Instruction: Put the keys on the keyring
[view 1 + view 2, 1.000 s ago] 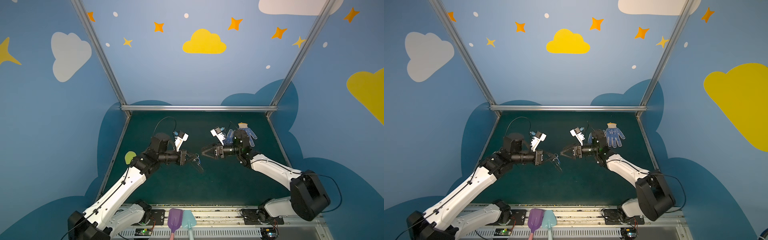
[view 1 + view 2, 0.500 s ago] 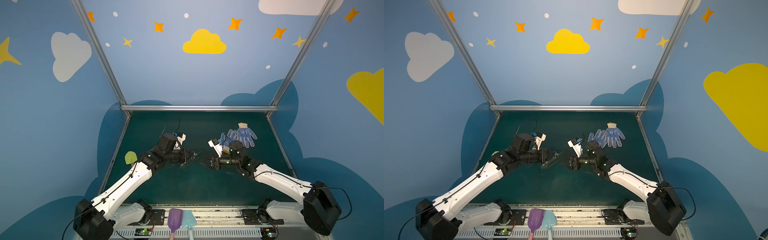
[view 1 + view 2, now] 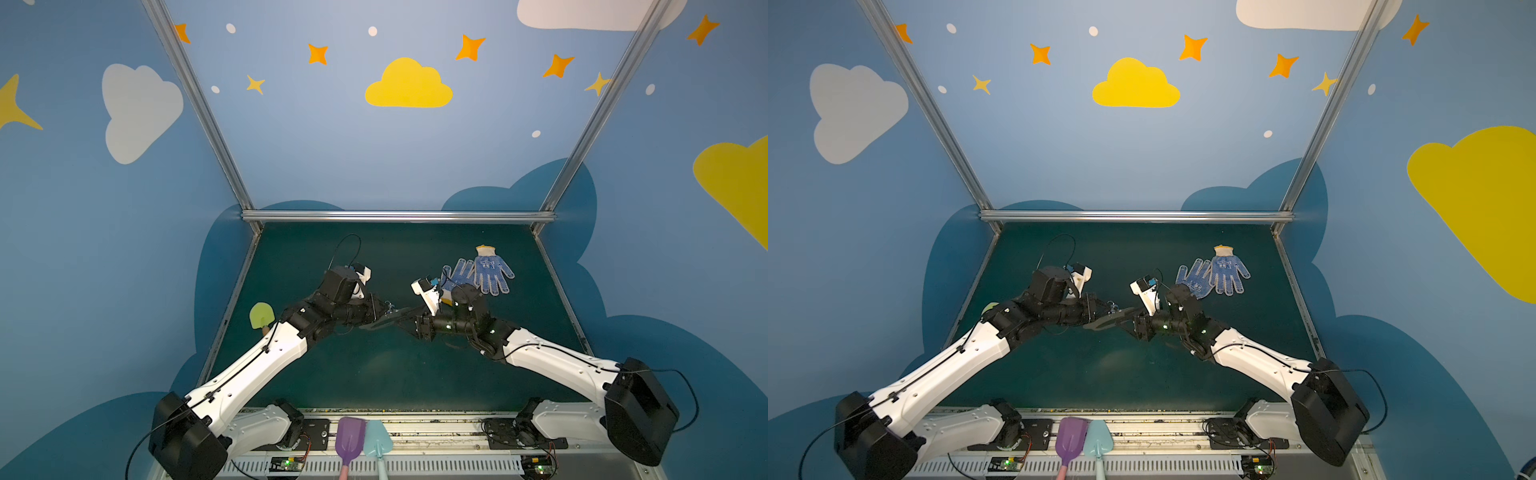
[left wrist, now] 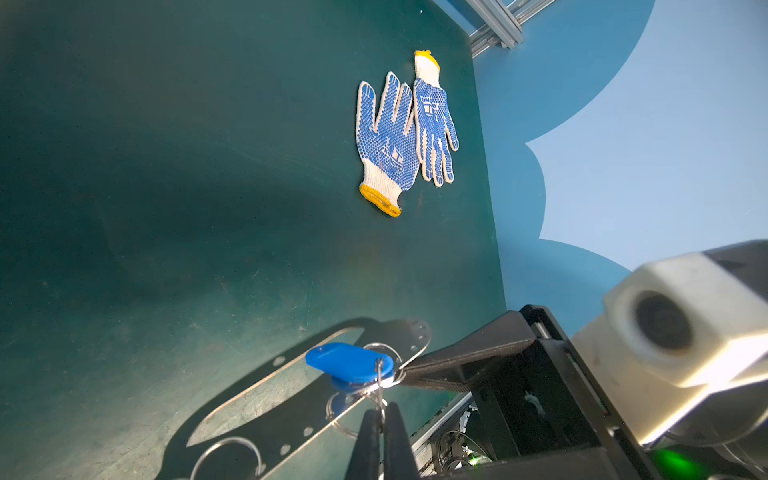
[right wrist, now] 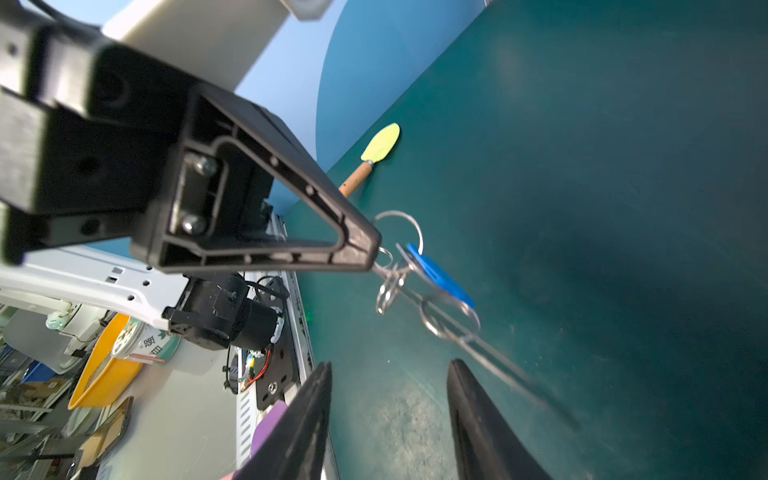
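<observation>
The keys (image 4: pixel 349 359), a blue plastic tag on thin silver rings, hang at the tip of my left gripper (image 4: pixel 380 415), which is shut on one wire ring. The keyring (image 4: pixel 257 432), a dark grey slotted plate with rings along its holed edge, stretches tilted above the mat between both grippers (image 3: pixel 380 321). My right gripper (image 5: pixel 390 365) faces the left one with its jaws apart and only mat between them. The plate shows edge-on (image 5: pixel 490 357) and runs past the outside of one finger. In both top views the two grippers nearly meet at mid-table (image 3: pixel 1112 309).
A pair of blue-dotted work gloves (image 3: pixel 484 274) lies at the back right. A yellow-green spatula (image 3: pixel 261 316) rests by the left wall. Purple (image 3: pixel 350 440) and light blue (image 3: pixel 377 442) scoops stick up at the front rail. Aluminium frame posts edge the mat.
Both arms have dropped lower and drawn together. The plate that dangled under the left gripper now lies flatter between the two. The right jaws have narrowed from wide open.
</observation>
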### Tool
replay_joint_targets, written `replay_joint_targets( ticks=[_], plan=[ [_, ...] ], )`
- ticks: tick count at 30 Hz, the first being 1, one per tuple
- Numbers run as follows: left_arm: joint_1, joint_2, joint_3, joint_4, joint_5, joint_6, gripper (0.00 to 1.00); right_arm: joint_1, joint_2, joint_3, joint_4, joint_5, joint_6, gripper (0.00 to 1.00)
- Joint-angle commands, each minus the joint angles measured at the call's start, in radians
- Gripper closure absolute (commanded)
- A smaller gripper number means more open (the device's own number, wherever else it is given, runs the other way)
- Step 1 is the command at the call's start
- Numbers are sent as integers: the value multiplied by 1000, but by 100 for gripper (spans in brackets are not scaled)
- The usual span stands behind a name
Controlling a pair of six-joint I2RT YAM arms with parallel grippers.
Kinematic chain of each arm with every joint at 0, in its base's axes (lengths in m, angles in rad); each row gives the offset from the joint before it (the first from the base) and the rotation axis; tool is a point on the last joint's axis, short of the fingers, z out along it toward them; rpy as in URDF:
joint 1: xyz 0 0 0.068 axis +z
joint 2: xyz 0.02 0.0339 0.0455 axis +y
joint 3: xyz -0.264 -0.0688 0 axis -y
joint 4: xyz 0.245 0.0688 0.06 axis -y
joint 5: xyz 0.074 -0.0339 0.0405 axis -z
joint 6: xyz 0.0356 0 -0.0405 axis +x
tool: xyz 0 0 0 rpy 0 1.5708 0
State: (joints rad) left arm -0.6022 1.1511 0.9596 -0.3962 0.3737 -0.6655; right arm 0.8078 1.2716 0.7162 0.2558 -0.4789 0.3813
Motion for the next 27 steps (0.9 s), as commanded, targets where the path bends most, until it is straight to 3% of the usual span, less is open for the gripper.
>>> replay_joint_targets(
  ticks=[1, 6, 14, 21, 27],
  plan=[
    [-7, 2, 3, 39, -5, -14, 96, 22, 13, 40, 20, 28, -19, 53],
    [-8, 2, -1, 50, 2, -31, 96, 39, 42, 51, 28, 51, -13, 55],
    [-10, -4, -9, 70, 40, -56, 96, 39, 52, 81, -3, 90, -32, 70],
    [-11, -8, -18, 92, 68, -78, 96, 41, 60, 94, -34, 101, -44, 76],
    [-11, -14, -18, 81, 79, -83, 96, 40, 52, 95, -59, 123, -60, 90]
  ],
)
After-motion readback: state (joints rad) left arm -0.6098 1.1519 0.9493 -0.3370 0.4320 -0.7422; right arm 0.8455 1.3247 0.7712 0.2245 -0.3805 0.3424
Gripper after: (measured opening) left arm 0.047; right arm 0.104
